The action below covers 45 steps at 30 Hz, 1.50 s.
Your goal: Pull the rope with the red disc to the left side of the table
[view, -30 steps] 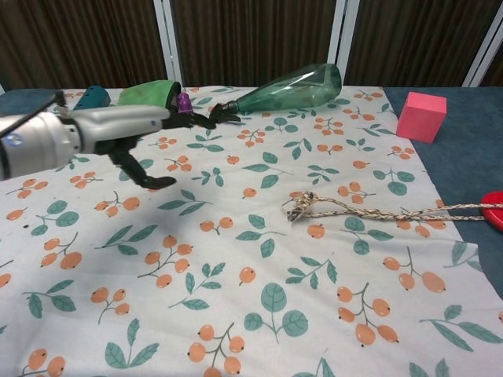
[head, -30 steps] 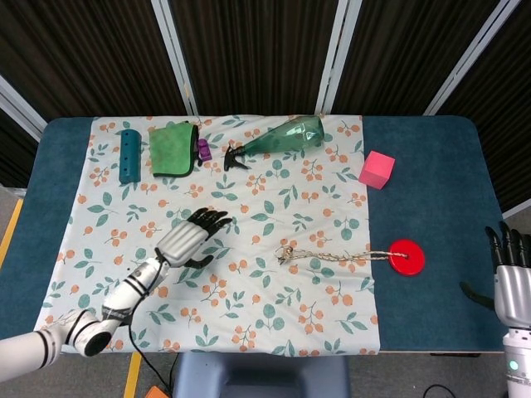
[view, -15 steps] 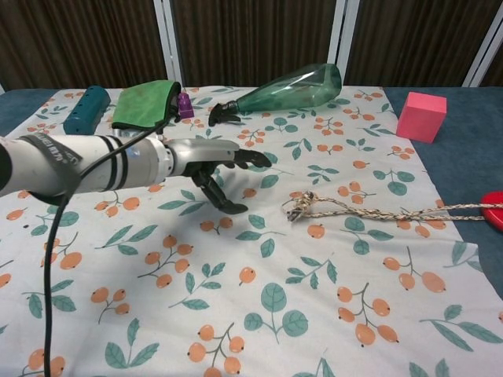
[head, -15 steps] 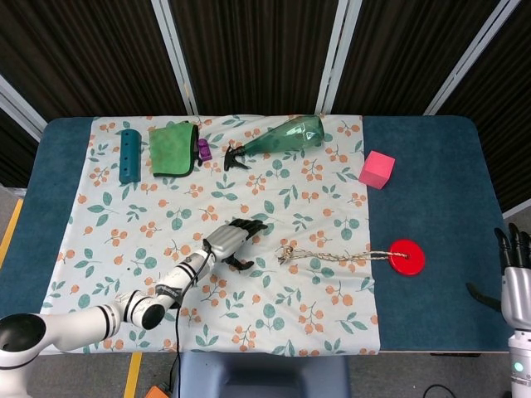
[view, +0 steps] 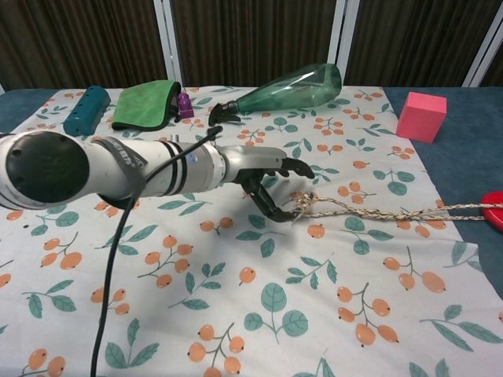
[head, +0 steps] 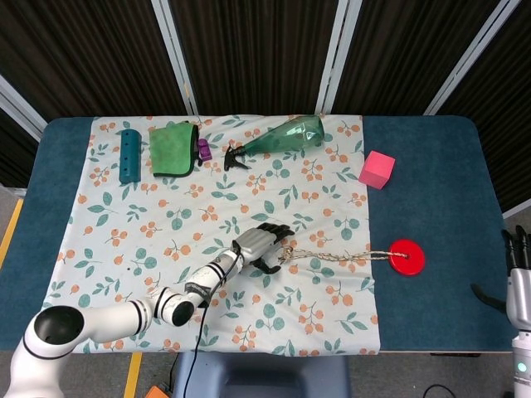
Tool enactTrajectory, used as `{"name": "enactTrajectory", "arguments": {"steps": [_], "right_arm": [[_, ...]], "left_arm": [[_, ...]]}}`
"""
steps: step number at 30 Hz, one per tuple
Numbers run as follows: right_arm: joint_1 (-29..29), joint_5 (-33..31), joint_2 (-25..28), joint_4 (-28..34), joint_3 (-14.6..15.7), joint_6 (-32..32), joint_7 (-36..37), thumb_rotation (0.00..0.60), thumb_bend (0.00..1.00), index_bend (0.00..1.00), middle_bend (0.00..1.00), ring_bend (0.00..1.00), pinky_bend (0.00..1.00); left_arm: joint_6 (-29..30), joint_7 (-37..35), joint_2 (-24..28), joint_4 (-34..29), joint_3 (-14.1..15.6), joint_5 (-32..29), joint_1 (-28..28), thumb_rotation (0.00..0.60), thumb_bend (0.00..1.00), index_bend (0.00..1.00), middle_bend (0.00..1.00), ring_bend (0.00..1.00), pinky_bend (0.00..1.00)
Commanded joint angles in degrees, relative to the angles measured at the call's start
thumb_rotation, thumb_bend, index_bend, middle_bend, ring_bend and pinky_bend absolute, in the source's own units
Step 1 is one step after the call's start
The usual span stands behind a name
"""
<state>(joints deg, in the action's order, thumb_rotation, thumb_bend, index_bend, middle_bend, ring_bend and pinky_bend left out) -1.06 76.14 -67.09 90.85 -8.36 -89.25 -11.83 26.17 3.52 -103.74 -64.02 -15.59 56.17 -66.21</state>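
The rope (head: 332, 256) lies stretched across the floral cloth (head: 124, 224), its red disc (head: 406, 256) resting on the blue table (head: 431, 166) just off the cloth's right edge. The left hand (head: 264, 246), fingers apart, reaches the rope's knotted end. The right hand (head: 518, 274) hangs beyond the table's right edge, fingers spread

table (head: 431, 274): blue top | floral cloth (head: 166, 224) covers left and middle | pink block (head: 377, 169) and red disc (head: 406, 256) sit on bare blue at right
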Motion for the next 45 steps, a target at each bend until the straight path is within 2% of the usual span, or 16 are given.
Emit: {"name": "enactTrajectory", "arguments": {"steps": [1,7,10,18,24,26,30,35,39,41,45], "right_arm": [[0.3,-0.4,0.1,-0.2,-0.2,-0.1,0.5,0.600,0.24,0.00,0.00,0.00,0.00],[0.6,-1.3,0.3,-1.1,-0.6,-0.1,1.6,0.600,0.24,0.00,0.00,0.00,0.00],[0.7,-1.3,0.3,-1.3,-0.6,0.0,1.8,0.600,0.24,0.00,0.00,0.00,0.00],[0.8,-2.0,-0.2,-2.1,-0.7,0.3,2.0,0.600,0.24,0.00,0.00,0.00,0.00],[0.9,-2.2,-0.3,-2.3,-0.8,0.6,2.0,0.600,0.24,0.00,0.00,0.00,0.00],[0.9,-2.4,-0.3,-2.4,-0.8,0.7,2.1,0.600,0.24,0.00,0.00,0.00,0.00],[1.0,-2.9,-0.5,-2.8,-0.9,0.8,2.1,0.600,0.24,0.00,0.00,0.00,0.00],[1.0,-3.1,-0.5,-2.8,-1.0,0.9,2.1,0.600,0.24,0.00,0.00,0.00,0.00],[1.0,-3.1,-0.3,-2.6,-1.2,0.9,1.9,0.600,0.24,0.00,0.00,0.00,0.00],[1.0,-3.1,-0.2,-2.3,-1.3,0.7,1.9,0.600,0.24,0.00,0.00,0.00,0.00],[1.0,-3.0,0.0,-2.0,-1.3,0.8,1.7,0.600,0.24,0.00,0.00,0.00,0.00]], "left_arm": [[0.0,0.8,-1.8,2.0,0.5,-1.7,-1.4,0.511,0.37,0.18,0.00,0.00,0.00],[0.7,0.4,-3.0,3.2,0.2,-2.4,-2.2,0.509,0.39,0.32,0.00,0.00,0.00],[0.8,0.4,-3.4,4.0,0.1,-2.8,-2.6,0.507,0.39,0.35,0.00,0.00,0.00],[0.3,-0.3,-4.2,4.8,0.0,-3.7,-3.3,0.512,0.38,0.36,0.01,0.00,0.00],[-0.7,-1.8,-4.8,5.2,-0.6,-4.7,-3.8,0.545,0.39,0.37,0.02,0.00,0.00],[-0.8,-2.0,-5.2,5.6,-0.5,-4.5,-4.0,0.579,0.41,0.40,0.02,0.00,0.00],[-0.7,-3.0,-5.8,6.0,-0.9,-4.0,-4.1,0.600,0.45,0.46,0.04,0.00,0.00],[-0.1,-4.1,-6.1,6.1,-1.5,-3.3,-3.9,0.600,0.55,0.59,0.07,0.00,0.00],[0.6,-4.0,-5.1,5.0,-1.1,-2.7,-3.4,0.600,0.66,0.74,0.10,0.00,0.00],[2.6,-3.5,-3.4,2.8,-0.8,-1.9,-2.3,0.600,0.73,0.82,0.12,0.00,0.00],[9.8,-0.7,3.8,-6.6,1.1,-0.1,2.3,0.600,0.78,0.84,0.14,0.00,0.00]]}}
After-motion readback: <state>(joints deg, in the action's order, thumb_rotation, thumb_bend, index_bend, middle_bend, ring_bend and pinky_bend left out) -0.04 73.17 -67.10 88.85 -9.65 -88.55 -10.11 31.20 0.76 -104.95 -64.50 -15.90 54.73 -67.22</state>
